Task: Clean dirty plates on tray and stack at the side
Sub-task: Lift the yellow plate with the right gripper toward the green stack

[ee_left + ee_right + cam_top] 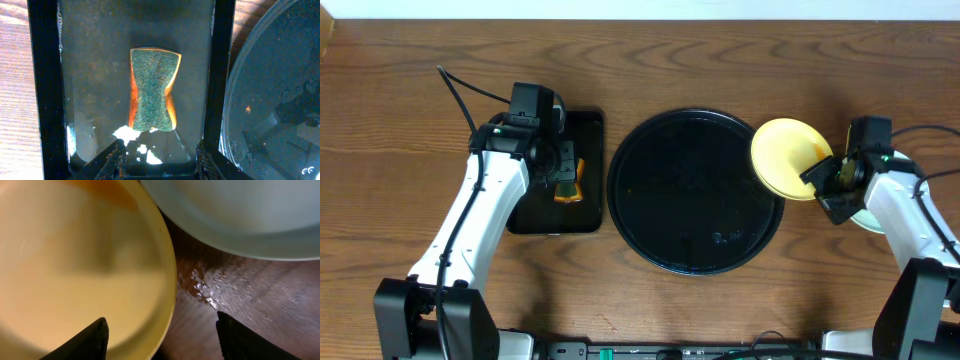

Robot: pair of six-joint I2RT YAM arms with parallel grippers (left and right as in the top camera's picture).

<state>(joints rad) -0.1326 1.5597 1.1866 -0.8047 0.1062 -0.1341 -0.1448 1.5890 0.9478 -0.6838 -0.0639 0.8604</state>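
Observation:
The large round black tray (695, 190) lies at centre with no plates on it. The pale yellow plate (788, 155) sits at its right edge, overlapping the rim, with an orange sauce streak near my right gripper. My right gripper (825, 185) is open, its fingers (162, 340) astride the yellow plate's (75, 270) rim. A mint-blue plate (868, 218) lies on the table under the right arm, also in the right wrist view (240, 215); I cannot tell if it is one or two. My left gripper (563, 165) is open above a sponge.
A smaller rectangular black tray (590, 135) left of the round one holds a green and orange sponge (152, 90) in a wet film. The left fingers (160, 162) hover well above it. A wet patch (200, 287) marks the wooden table beside the plates.

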